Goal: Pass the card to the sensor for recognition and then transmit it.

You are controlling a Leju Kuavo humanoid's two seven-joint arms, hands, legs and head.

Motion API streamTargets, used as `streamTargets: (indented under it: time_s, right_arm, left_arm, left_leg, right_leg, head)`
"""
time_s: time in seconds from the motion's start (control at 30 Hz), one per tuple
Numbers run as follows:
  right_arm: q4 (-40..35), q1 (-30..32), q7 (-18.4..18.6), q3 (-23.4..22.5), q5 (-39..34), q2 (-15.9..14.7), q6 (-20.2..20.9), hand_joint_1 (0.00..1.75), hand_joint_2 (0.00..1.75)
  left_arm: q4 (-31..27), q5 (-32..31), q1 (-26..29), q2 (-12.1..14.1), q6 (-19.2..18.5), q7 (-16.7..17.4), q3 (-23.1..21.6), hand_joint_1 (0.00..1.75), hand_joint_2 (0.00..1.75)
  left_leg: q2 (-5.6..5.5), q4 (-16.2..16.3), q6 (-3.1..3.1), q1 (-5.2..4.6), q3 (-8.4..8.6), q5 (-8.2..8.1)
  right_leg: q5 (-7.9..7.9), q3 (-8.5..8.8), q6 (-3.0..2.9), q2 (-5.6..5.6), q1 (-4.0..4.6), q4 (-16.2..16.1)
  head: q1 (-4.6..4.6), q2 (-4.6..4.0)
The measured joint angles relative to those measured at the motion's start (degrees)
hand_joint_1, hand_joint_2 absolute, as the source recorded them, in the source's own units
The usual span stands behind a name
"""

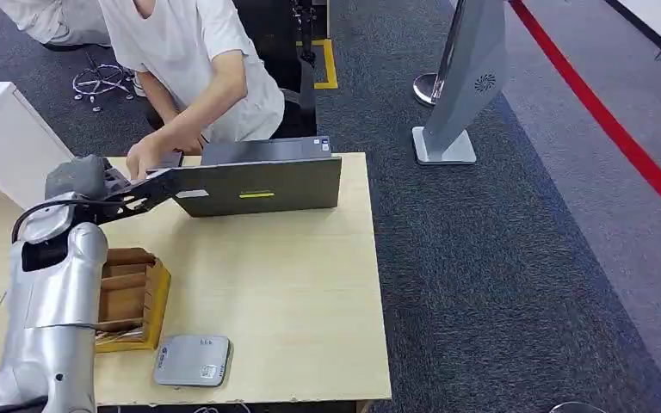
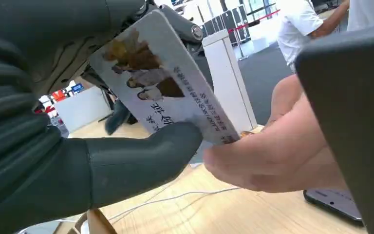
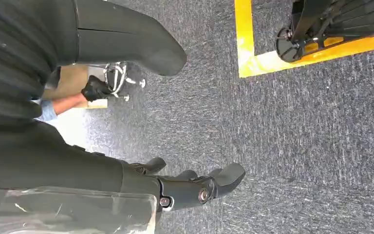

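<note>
One card [image 2: 168, 83], pinched in left hand [image 2: 78, 161] between thumb and fingers, held out beside laptop [image 1: 262, 185]; person's hand [image 2: 272, 156] touching its far edge. Judged: sensor pass done, handover under way, release left. Right hand [image 3: 185, 187] hangs empty, fingers apart. Sensor pad [image 1: 192, 360], wooden box [image 1: 131, 297] on table [image 1: 301, 301].

The card [image 2: 165, 83] pinched in my left hand [image 2: 78, 161] carries printed Chinese characters and a line of small print beside a cartoon picture; I cannot make out the words. The grey stand [image 1: 473, 77] on the carpet bears a round swirl logo. The laptop [image 1: 262, 185] lid shows a yellow sticker, unreadable.
</note>
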Motion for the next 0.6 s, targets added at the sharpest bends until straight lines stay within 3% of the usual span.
streamTargets:
  time_s: [0.47, 0.6]
  right_arm:
    - [-0.2, 0.1, 0.0, 0.0, 0.8, 0.1, 0.1, 0.00, 1.75]
    - [-0.4, 0.1, 0.0, 0.0, 0.9, 0.5, 0.8, 0.00, 1.75]
  left_arm:
    - [-2.2, 0.0, 0.4, -0.3, 1.0, -1.1, 0.0, 1.75, 1.75]
    - [-3.9, 0.0, 1.4, -0.4, 3.6, -1.9, 0.0, 1.75, 1.75]
  left_leg:
    - [-0.06, 0.0, 0.00, 0.00, -0.02, 0.00]
    - [-0.06, 0.0, 0.00, 0.00, -0.02, 0.00]
  right_leg:
    - [0.00, 0.01, 0.00, -0.07, 0.00, 0.0]
    - [0.00, 0.01, 0.00, -0.06, 0.00, 0.0]
  head:
    - [0.02, 0.00]
    - [0.02, 0.00]
